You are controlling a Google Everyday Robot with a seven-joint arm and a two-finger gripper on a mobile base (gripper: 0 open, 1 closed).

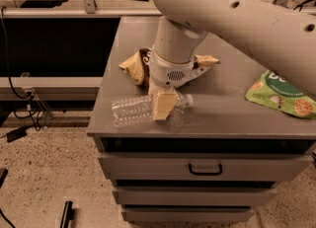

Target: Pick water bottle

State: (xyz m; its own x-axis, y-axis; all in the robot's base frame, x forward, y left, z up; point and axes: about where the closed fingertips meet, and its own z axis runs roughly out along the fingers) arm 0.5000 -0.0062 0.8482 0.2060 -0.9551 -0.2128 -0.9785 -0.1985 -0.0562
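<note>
covering the likely light, crushable water bottle's (129,111) ribbed middle, a sound hold, the tool (165,104) is not hiding its opening.

No complete word can be read here. A green snack bag (284,96) at the right of the surface (227,118) carries large white lettering, partly hidden behind the robot's arm (237,15) and not legible. The brown chip bag (132,66) shows only a scrap of white print. The gripper (163,104) sits low over the water bottle (129,111) near the front edge; the bottle's label band is too small to read.
</note>
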